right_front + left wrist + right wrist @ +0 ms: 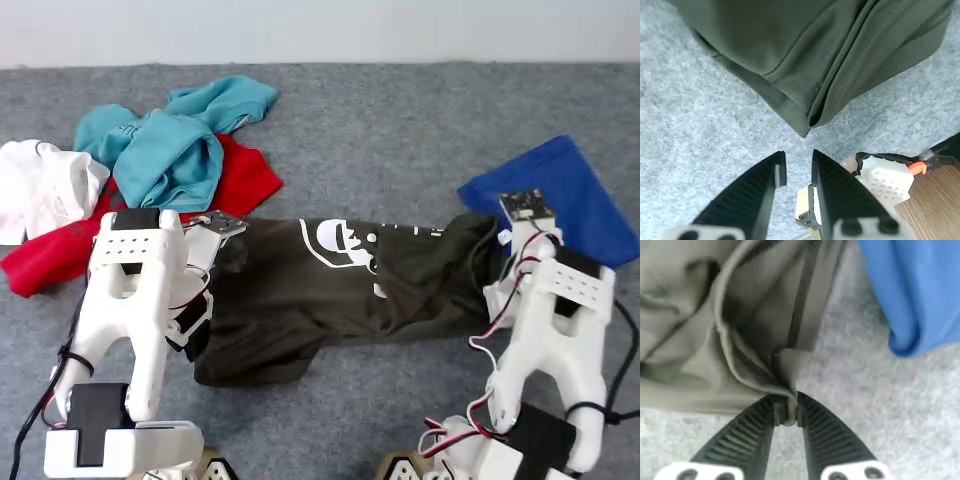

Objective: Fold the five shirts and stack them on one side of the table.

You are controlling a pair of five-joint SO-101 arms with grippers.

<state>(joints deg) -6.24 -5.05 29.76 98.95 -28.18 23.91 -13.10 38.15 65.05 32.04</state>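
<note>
Pinching the olive shirt spread across the bench, our right claw grips a bunched hem; left claw hangs released, just short of the shirt's corner. We should grab that corner before drawing both taut.

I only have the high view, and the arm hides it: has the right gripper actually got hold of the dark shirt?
Observer: Yes, the right gripper is shut on a fold at the dark shirt's edge.
Operator: And the left?
Observer: The left gripper is mostly shut and empty, its tips just short of the shirt's corner, over the grey mat.
Operator: Anything near the right grip?
Observer: The blue shirt lies beside it, not touching the pinched fold.
</note>
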